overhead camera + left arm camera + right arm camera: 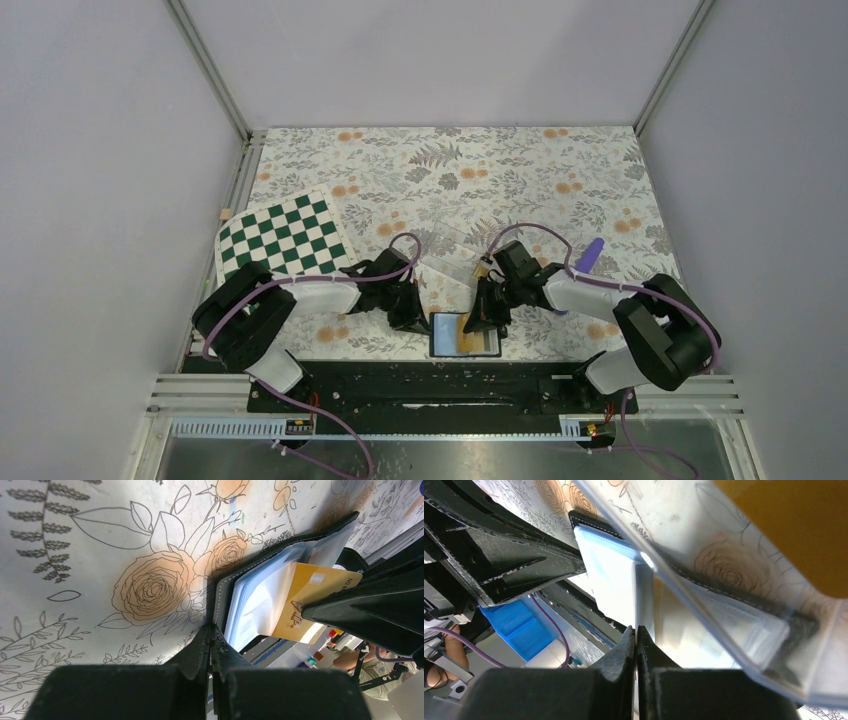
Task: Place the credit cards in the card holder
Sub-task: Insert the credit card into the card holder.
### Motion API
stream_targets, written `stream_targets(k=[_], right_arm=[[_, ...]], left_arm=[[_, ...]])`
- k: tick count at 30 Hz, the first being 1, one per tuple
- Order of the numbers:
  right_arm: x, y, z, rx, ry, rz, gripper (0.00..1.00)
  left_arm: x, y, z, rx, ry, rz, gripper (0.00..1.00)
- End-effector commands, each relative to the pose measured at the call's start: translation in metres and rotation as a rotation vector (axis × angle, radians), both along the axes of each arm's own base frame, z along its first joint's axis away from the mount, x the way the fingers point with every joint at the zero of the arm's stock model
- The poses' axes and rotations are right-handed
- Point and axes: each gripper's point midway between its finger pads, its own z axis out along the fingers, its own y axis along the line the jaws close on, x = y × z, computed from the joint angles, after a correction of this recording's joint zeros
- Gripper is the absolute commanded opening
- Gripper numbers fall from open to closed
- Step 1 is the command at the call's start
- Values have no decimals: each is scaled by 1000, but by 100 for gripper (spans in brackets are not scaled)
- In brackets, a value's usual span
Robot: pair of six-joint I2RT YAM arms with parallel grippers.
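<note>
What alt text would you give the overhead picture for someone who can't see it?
A left arm and right arm reach inward over an open black card holder close to their bases, an orange-yellow credit card over its pockets. A green checkered board, clear box and purple cylinder sit farther back.

Overhead; wrist close-ups; common card holder (450,346)

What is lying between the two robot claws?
The open card holder with an orange-yellow credit card on it. The left wrist view shows it between the left gripper and right gripper.
</note>
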Motion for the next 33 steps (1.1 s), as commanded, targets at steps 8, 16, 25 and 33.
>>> stream_targets(k=[8, 16, 25, 33], right_arm=[[-13, -4, -10, -116, 28, 83, 12], [-12, -5, -10, -207, -4, 125, 28], [-12, -6, -3, -264, -37, 154, 46], [-10, -9, 12, -294, -68, 165, 59]], left_arm=[[7, -7, -4, 18, -38, -11, 0], [6, -8, -6, 23, -33, -15, 0], [5, -6, -7, 42, -33, -24, 0], [5, -7, -7, 45, -33, -29, 0]])
